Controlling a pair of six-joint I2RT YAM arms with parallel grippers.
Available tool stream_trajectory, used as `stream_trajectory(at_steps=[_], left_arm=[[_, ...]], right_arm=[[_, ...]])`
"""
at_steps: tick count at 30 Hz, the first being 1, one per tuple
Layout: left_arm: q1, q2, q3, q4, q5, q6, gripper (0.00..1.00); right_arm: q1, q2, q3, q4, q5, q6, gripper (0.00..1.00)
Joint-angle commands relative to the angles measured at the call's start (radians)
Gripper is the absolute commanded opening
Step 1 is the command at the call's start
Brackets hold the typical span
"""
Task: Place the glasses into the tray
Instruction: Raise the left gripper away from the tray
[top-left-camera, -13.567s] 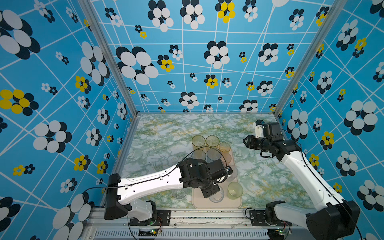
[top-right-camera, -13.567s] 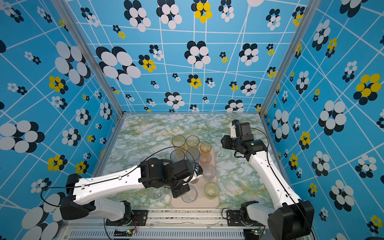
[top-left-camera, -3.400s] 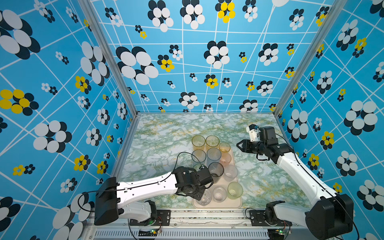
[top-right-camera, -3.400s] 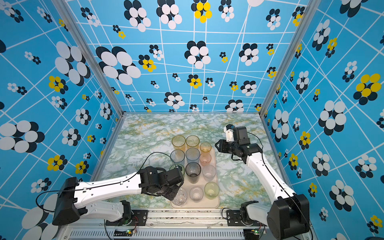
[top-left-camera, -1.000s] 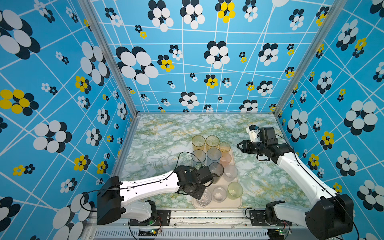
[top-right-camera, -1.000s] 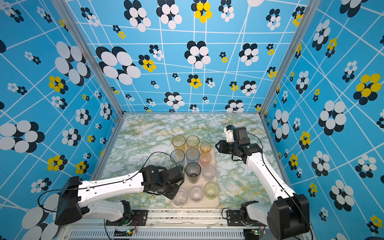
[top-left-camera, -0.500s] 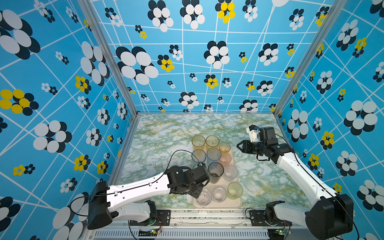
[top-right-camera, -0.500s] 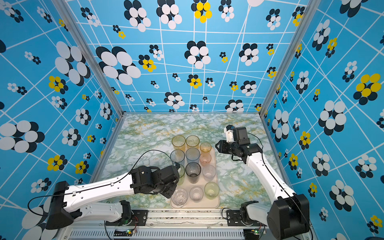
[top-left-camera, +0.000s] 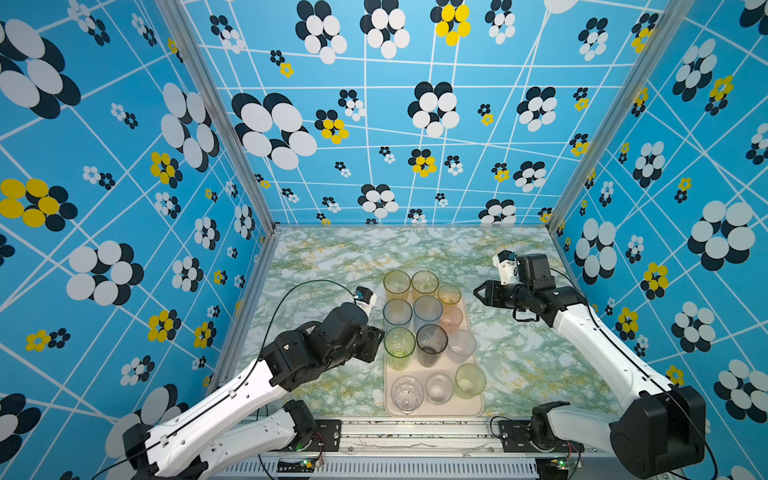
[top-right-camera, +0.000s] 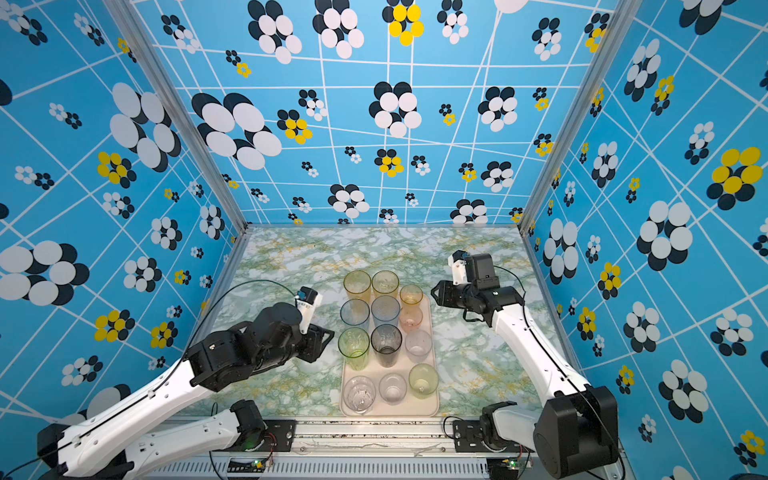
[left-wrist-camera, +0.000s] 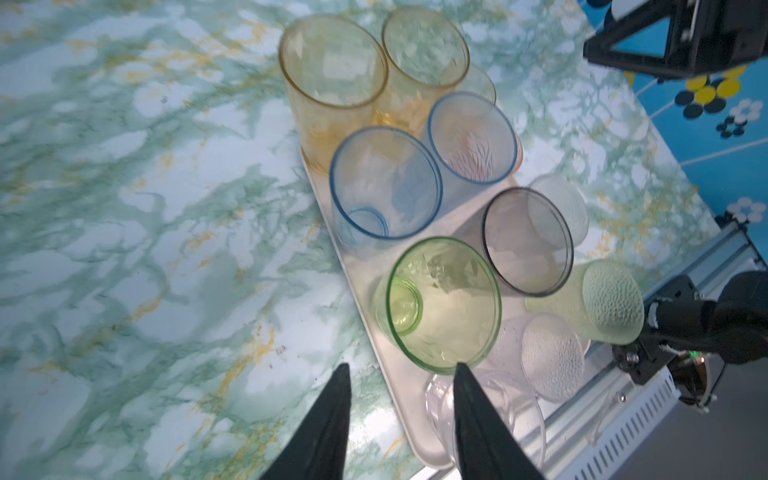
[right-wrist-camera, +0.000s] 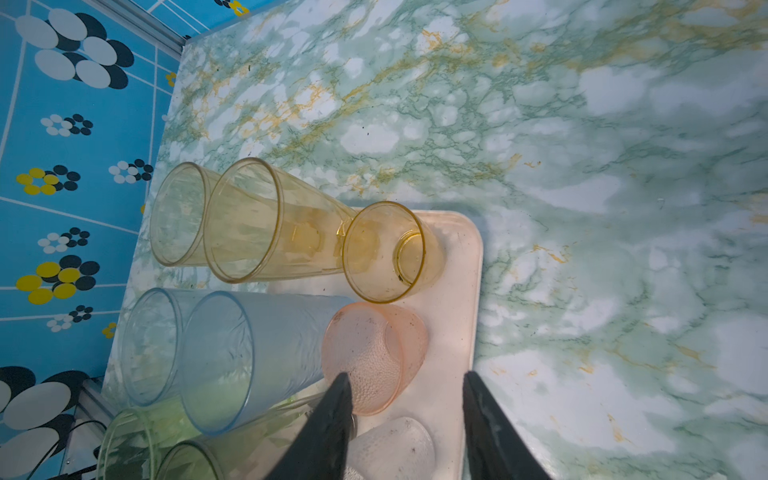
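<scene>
**A:** What is the left claw doing?

**B:** Its 2 black fingers are partly apart. Nothing is between them, so it holds nothing.

**A:** What is closest to it?

**B:** The tall green glass. Its rim is a few cm from the fingertips. They do not touch.

**A:** And past that?

**B:** A grey glass stands on the far side of the green one. 2 blue glasses stand a bit off to the side.

**A:** Where are all the glasses?

**B:** All 12 glasses stand up straight in the tray, in 4 rows of 3. The tray lies on the green marble table. It is right in front of the left claw, between the 2 claws.

**A:** And the right claw?

**B:** Its fingers are partly apart too, and empty. It is on the other side of the tray, up in the air. The short amber glass and the pink glass are nearest to it. It touches neither.
</scene>
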Motion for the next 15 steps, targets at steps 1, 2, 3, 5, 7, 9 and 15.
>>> stream_trajectory(at_steps=[1, 2, 3, 5, 7, 9, 15], left_arm=[[0.092, -0.041, -0.025, 0.117, 0.005, 0.131, 0.53], [0.125, -0.049, -0.029, 0.145, -0.001, 0.157, 0.57], [0.157, -0.055, -0.035, 0.175, -0.002, 0.18, 0.73], [0.215, -0.055, -0.036, 0.222, -0.011, 0.218, 0.99], [0.264, -0.049, -0.029, 0.262, -0.039, 0.247, 0.99], [0.307, -0.048, -0.027, 0.314, -0.086, 0.281, 0.99], [0.378, -0.072, -0.114, 0.552, -0.433, 0.387, 0.99]], right_arm=[[-0.003, 0.012, 0.018, -0.042, 0.029, -0.014, 0.47], [-0.003, 0.011, 0.019, -0.044, 0.035, -0.014, 0.47], [-0.003, 0.011, 0.018, -0.045, 0.042, -0.016, 0.47], [-0.004, 0.01, 0.02, -0.045, 0.051, -0.017, 0.48], [-0.004, 0.011, 0.019, -0.048, 0.061, -0.017, 0.48], [-0.002, 0.008, 0.022, -0.057, 0.076, -0.019, 0.48], [-0.003, -0.06, 0.001, -0.05, 0.162, -0.022, 0.48]])
